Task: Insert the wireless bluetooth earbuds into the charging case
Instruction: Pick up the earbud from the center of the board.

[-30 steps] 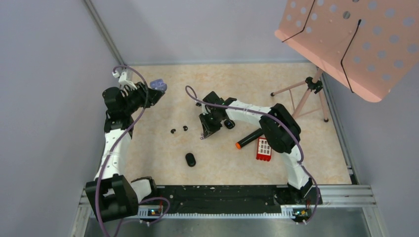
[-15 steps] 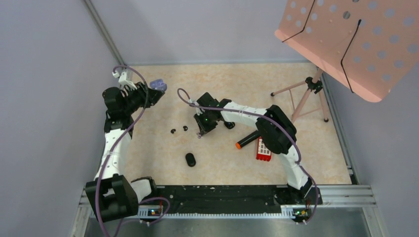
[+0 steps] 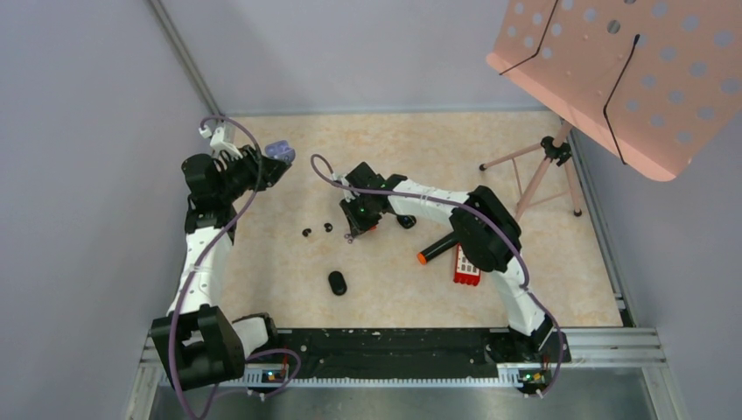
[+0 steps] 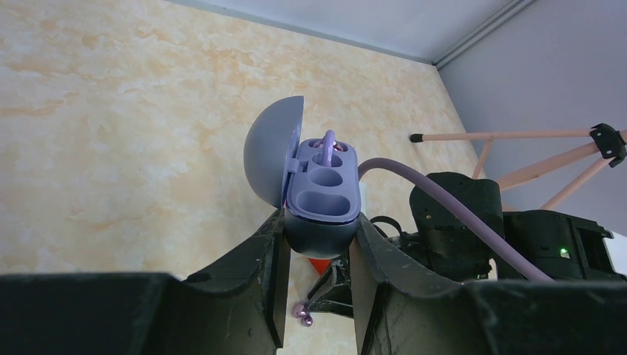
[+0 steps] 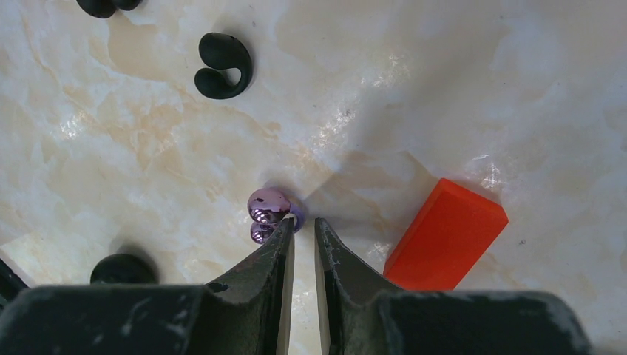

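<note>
My left gripper [image 3: 268, 163] is shut on the purple charging case [image 4: 322, 214] and holds it up at the far left, lid [image 4: 273, 159] open. A pale purple piece [image 4: 329, 142] stands in its far well; the nearer wells look empty. My right gripper [image 5: 304, 222] is near the table's middle, jaws almost closed, closing on a shiny purple earbud [image 5: 267, 208] at its tips. That earbud also shows in the left wrist view [image 4: 303, 315]. Two black earbuds [image 3: 307, 233] [image 3: 328, 228] lie just left of it; both show in the right wrist view [image 5: 222, 65].
An orange-red block [image 5: 445, 235] lies right beside the right fingers. A black oval piece [image 3: 337, 283] lies nearer the front. A black marker with an orange cap [image 3: 442, 245] and a red keyed block [image 3: 466, 265] lie to the right. A pink music stand on a tripod [image 3: 544, 166] stands far right.
My right gripper has moved left, toward the two black earbuds, with the purple earbud at its tips. The left arm and the case have not moved.
</note>
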Available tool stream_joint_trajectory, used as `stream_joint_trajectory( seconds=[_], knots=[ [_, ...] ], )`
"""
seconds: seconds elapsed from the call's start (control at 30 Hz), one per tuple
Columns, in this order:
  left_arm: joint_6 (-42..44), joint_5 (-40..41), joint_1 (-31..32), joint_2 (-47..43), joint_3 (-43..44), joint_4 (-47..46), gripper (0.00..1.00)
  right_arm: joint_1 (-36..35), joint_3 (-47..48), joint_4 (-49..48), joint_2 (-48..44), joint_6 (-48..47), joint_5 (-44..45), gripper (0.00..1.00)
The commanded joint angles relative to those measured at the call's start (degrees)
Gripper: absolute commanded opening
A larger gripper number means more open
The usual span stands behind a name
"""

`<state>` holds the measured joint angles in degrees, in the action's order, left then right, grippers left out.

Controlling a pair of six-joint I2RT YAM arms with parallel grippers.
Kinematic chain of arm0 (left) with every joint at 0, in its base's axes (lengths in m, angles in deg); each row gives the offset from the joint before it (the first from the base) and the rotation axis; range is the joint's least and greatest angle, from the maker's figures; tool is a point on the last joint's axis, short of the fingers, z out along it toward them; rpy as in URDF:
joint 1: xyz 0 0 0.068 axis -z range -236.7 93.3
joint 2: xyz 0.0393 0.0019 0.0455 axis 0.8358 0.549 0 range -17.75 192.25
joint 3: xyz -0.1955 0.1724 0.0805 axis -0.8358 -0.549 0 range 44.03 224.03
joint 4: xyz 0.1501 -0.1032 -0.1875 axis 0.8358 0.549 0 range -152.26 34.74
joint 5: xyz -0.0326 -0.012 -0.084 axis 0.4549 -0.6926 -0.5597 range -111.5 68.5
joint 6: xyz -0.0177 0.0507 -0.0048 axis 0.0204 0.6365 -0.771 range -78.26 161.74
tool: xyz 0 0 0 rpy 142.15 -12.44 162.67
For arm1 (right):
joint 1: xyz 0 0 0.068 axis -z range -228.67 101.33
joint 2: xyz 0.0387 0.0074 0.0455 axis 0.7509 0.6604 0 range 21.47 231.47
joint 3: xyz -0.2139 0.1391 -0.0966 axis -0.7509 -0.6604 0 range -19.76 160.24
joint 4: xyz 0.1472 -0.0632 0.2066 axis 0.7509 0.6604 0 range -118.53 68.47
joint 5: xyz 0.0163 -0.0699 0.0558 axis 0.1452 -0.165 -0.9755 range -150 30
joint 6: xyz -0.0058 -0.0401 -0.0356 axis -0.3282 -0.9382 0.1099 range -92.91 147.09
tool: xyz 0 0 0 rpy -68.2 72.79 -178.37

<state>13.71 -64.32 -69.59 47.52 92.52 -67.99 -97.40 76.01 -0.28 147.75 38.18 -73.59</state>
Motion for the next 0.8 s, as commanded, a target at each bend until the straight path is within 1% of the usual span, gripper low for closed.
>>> stream_joint_trajectory(
  seconds=[0.0,0.13,0.2,0.23,0.3,0.47,0.5,0.6,0.7,0.77],
  knots=[
    [-0.6,-0.5,-0.5,0.3,-0.6,-2.9,0.0,-2.8,-0.4,1.8,4.7,-2.7,5.4,0.16],
    [-1.3,-0.5,-0.5,1.0,-0.4,-4.0,0.0,-4.5,-0.5,1.5,5.7,-4.9,8.2,0.16],
    [-1.2,-0.6,-0.5,1.2,-0.2,-4.3,0.0,-5.0,-1.1,1.3,5.8,-5.7,9.0,0.14],
    [-1.2,-0.7,-0.6,1.3,-0.2,-4.4,0.0,-5.1,-1.2,1.4,5.8,-5.8,9.4,0.12],
    [-1.0,-0.8,-0.6,1.6,0.0,-4.5,0.0,-5.0,-1.5,1.2,5.7,-6.5,9.7,0.0],
    [-1.1,-2.1,-0.6,2.4,0.0,-5.6,0.0,-5.0,0.1,-0.1,3.3,-10.6,14.0,0.0],
    [-0.8,-2.8,-0.6,2.6,-0.1,-5.9,0.0,-5.0,0.6,-0.8,2.1,-12.8,15.8,0.0],
    [-0.5,-4.0,-0.6,3.4,-0.2,-7.4,0.0,-4.6,1.2,-3.5,-3.0,-15.5,20.9,0.0],
    [-0.8,-6.4,-0.5,4.9,-0.2,-10.4,0.0,-3.0,-0.5,-6.3,-10.6,-16.3,21.9,0.0],
    [-1.2,-7.9,-0.3,6.5,0.6,-12.2,0.0,-2.1,-3.4,-8.6,-15.3,-16.9,21.9,0.0]
  ],
)
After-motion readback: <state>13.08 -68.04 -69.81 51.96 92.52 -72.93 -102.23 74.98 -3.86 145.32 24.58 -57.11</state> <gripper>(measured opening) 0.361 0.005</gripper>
